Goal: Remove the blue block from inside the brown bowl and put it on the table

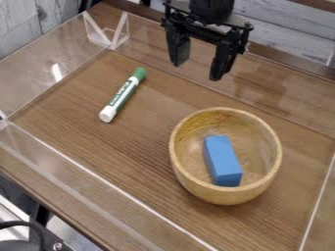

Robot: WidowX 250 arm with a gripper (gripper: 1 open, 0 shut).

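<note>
marker: green-and-white, (123,94) lying toward the far left of the surface (81,125), slanted, well apart from the bowl. Not my target, I'm leaving it alone.
tool: my tool (202,61) is hanging over the far part of the surface, between marker and bowl as I go left to right. Fingers are standing wide apart, nothing between them.
bowl: brown bowl, (182,167) sitting near right, open side up.
block: blue block (221,162) is lying inside the bowl, walls all around it, surface not touched yet.
block from tool: nearer the camera and slightly right, and I'm judging it lower too.
long axis: block's is running mostly near-far, far end tipping a bit left. My fingers are spreading left-right, so they're roughly matching its narrow sides; I'm guessing little wrist turn is needed.
next: I'm reckoning on travelling toward the camera, then dropping straight in.
risk: a fingertip catching the rim if I'm coming down off-centre.
</note>
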